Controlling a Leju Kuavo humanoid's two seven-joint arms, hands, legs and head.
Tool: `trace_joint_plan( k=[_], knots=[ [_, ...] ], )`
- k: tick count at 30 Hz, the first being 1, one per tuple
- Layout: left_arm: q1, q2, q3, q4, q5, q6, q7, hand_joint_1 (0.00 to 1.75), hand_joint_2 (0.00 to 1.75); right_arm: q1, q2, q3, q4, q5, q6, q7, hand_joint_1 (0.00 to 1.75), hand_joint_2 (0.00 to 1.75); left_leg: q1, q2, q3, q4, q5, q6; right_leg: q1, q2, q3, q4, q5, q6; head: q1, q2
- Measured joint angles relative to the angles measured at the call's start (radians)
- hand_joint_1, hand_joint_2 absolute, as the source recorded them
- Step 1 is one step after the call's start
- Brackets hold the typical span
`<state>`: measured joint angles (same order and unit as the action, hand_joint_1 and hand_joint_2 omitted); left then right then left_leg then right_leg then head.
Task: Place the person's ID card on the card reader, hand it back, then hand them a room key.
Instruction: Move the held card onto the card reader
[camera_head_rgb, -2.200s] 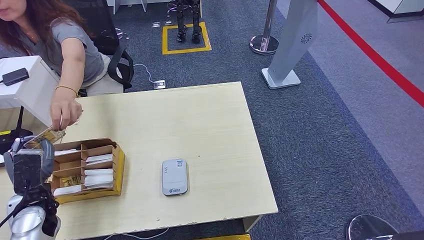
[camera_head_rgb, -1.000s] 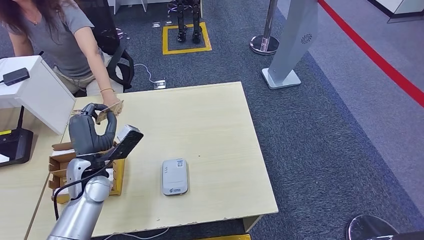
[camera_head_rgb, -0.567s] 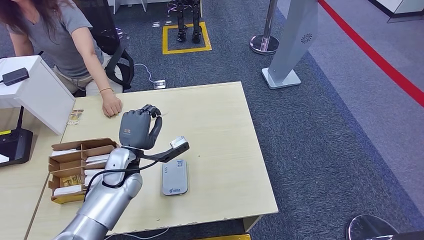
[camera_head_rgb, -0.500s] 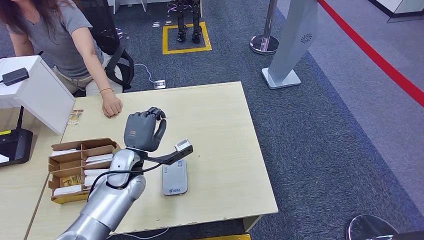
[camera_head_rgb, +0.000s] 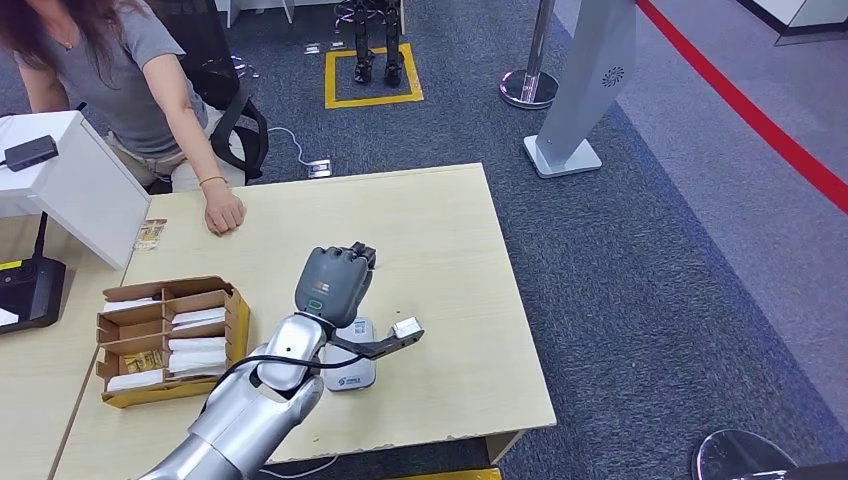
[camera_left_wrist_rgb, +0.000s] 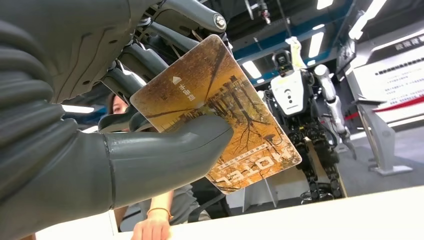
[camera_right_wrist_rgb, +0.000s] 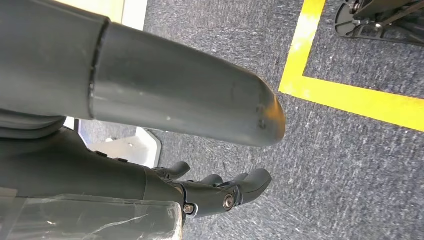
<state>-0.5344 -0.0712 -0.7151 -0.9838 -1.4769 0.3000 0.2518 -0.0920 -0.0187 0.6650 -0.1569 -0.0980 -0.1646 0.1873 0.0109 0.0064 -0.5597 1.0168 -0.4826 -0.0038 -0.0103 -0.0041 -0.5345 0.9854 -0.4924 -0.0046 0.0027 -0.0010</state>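
Now the left hand (camera_head_rgb: 335, 283) pinches the ID card (camera_left_wrist_rgb: 220, 112) (thumb against fingers (camera_left_wrist_rgb: 145, 60)) above the card reader (camera_head_rgb: 352, 373); table edge (camera_head_rgb: 520, 300) well apart.

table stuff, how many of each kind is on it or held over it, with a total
card reader: 1
cardboard organiser: 1
card in the left hand, an orange printed card: 1
small packet near the person's hand: 1
total: 4

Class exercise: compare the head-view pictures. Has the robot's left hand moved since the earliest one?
Yes. The left hand, holding the card, has travelled from beside the cardboard organiser, past the person, to just above the card reader.
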Motion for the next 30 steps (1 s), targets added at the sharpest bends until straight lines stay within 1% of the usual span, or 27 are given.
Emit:
trace_joint_plan(
  k=[6, 11, 17, 24, 30],
  knots=[
    [0.042, 0.007, -0.045, -0.031, -0.057, -0.048, 0.041, 1.75, 1.75, 0.012, 0.0, -0.006, 0.002, -0.021, -0.008, -0.002, 0.0, 1.75, 0.0, 0.0, 0.0, 0.0, 0.0, 0.0, 0.0, 0.0, 0.0, 0.0, 0.0, 0.0, 0.0, 0.0],
    [0.082, 0.028, -0.068, -0.074, -0.089, -0.067, 0.075, 1.75, 1.75, 0.017, 0.0, -0.011, 0.003, -0.037, -0.012, -0.006, 0.0, 1.75, 0.0, 0.0, 0.0, 0.0, 0.0, 0.0, 0.0, 0.0, 0.0, 0.0, 0.0, 0.0, 0.0, 0.0],
    [0.119, 0.074, -0.096, -0.136, -0.094, -0.091, 0.097, 1.75, 1.75, 0.023, 0.0, -0.019, 0.004, -0.053, -0.019, -0.008, 0.0, 1.75, 0.0, 0.0, 0.0, 0.0, 0.0, 0.0, 0.0, 0.0, 0.0, 0.0, 0.0, 0.0, 0.0, 0.0],
    [0.142, 0.135, -0.149, -0.187, -0.095, -0.141, 0.161, 1.75, 1.75, 0.027, 0.0, -0.033, 0.004, -0.071, -0.024, -0.009, 0.0, 1.75, 0.0, 0.0, 0.0, 0.0, 0.0, 0.0, 0.0, 0.0, 0.0, 0.0, 0.0, 0.0, 0.0, 0.0],
    [0.161, 0.169, -0.168, -0.201, -0.095, -0.179, 0.165, 1.75, 1.75, 0.029, 0.0, -0.036, 0.004, -0.08, -0.025, -0.009, 0.0, 1.75, 0.0, 0.0, 0.0, 0.0, 0.0, 0.0, 0.0, 0.0, 0.0, 0.0, 0.0, 0.0, 0.0, 0.0]
  ],
)
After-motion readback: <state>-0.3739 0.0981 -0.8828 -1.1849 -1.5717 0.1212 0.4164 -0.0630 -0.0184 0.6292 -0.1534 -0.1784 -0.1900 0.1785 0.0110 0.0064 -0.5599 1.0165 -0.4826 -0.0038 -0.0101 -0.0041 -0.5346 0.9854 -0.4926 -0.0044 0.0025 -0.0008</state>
